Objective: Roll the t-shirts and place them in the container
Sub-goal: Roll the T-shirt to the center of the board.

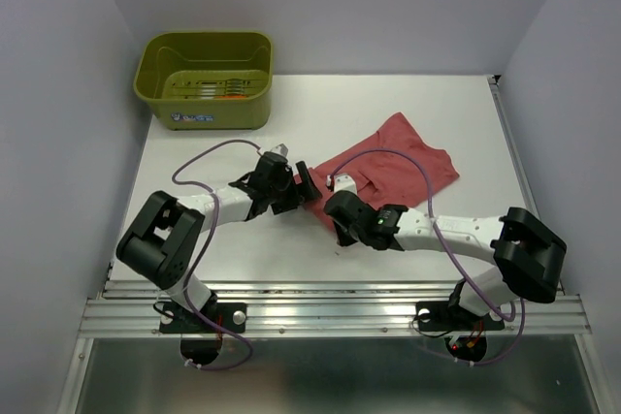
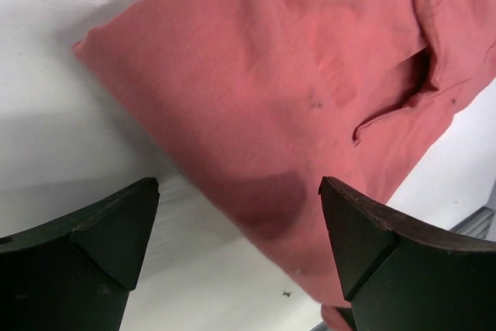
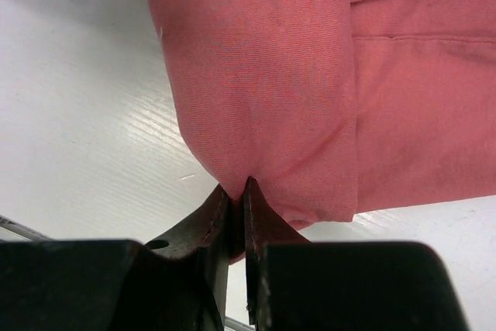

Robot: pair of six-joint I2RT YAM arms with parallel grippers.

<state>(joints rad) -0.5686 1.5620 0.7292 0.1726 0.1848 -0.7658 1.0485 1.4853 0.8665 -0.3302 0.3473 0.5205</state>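
- From the overhead camera, I see the rose shirt lying crumpled and mostly flat on the worktop, right of centre. Both of my hands meet at its near-left corner, the left hand just beside the right hand. The green basket sits well apart at the far left. I judge we are at the very start of this roll, just gathering the edge.
- In the left wrist view, my left hand is spread wide and holds nothing. The shirt lies ahead, and its near edge runs down between the two fingers. I cannot tell whether they touch the cloth. My next move should be to lower this hand and close on that edge.
- In the right wrist view, my right hand is pinched tight on a bulge of the shirt, which fans away from the tips. Once the left hand has its grip, both should turn the edge over evenly.
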